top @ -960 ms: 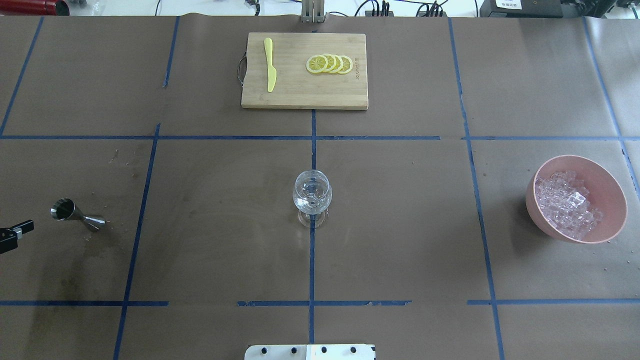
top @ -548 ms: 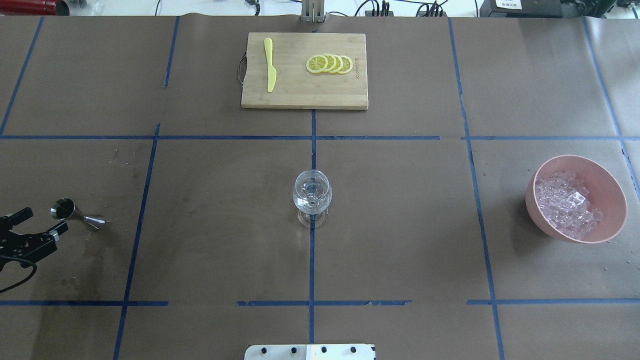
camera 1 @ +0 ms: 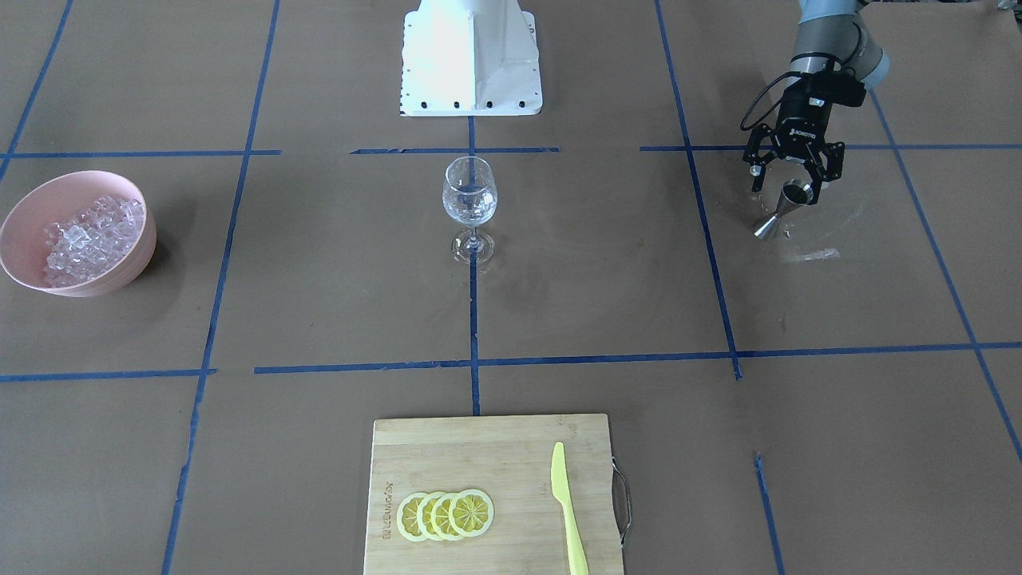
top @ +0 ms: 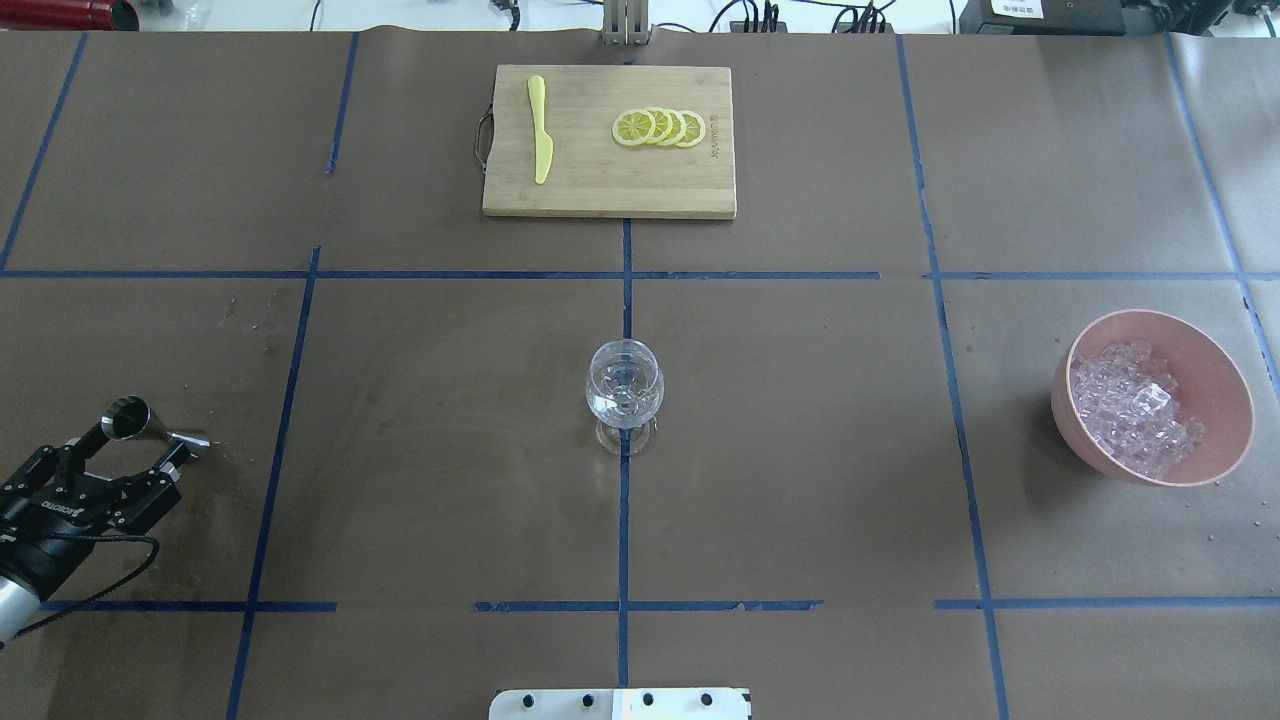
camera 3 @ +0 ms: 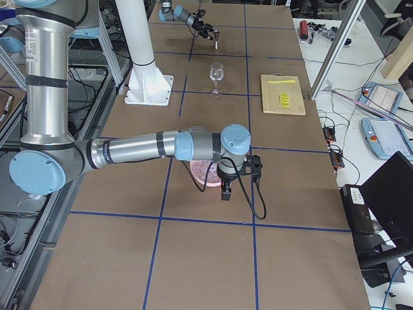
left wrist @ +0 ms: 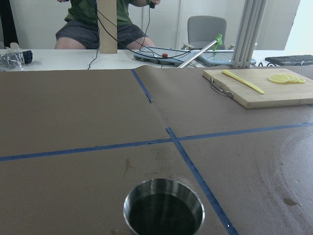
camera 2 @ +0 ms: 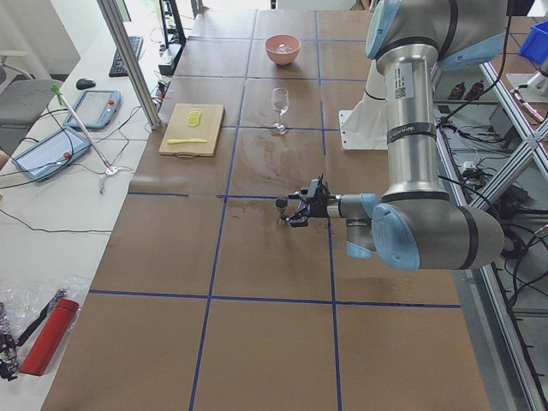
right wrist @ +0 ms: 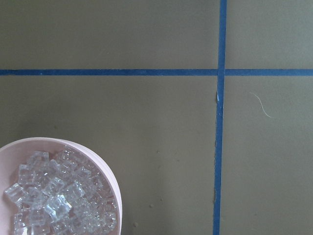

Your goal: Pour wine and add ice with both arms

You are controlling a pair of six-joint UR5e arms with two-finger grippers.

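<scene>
A steel jigger [top: 150, 428] stands at the table's left side, its cup [left wrist: 164, 213] dark inside. My left gripper [top: 140, 442] is open, with one finger on each side of the jigger, also seen from the front [camera 1: 787, 190]. A clear wine glass [top: 624, 390] stands at the table's centre. The ice [top: 1135, 410] fills a pink bowl [top: 1160, 318] at the right. My right gripper [camera 3: 226, 188] hangs above that bowl and shows only in the exterior right view, so I cannot tell whether it is open or shut. The right wrist view shows the ice [right wrist: 58, 196] below it.
A wooden cutting board [top: 600, 190] at the far middle carries lemon slices [top: 660, 128] and a yellow knife [top: 540, 130]. The white robot base [camera 1: 471, 56] stands at the near edge. Blue tape lines cross the brown table cover. A seated person [left wrist: 93, 24] is beyond the table's end.
My left gripper has come in from the left edge toward the jigger, and its open fingers now stand on both sides of it. The jigger, glass and bowl have not moved.
</scene>
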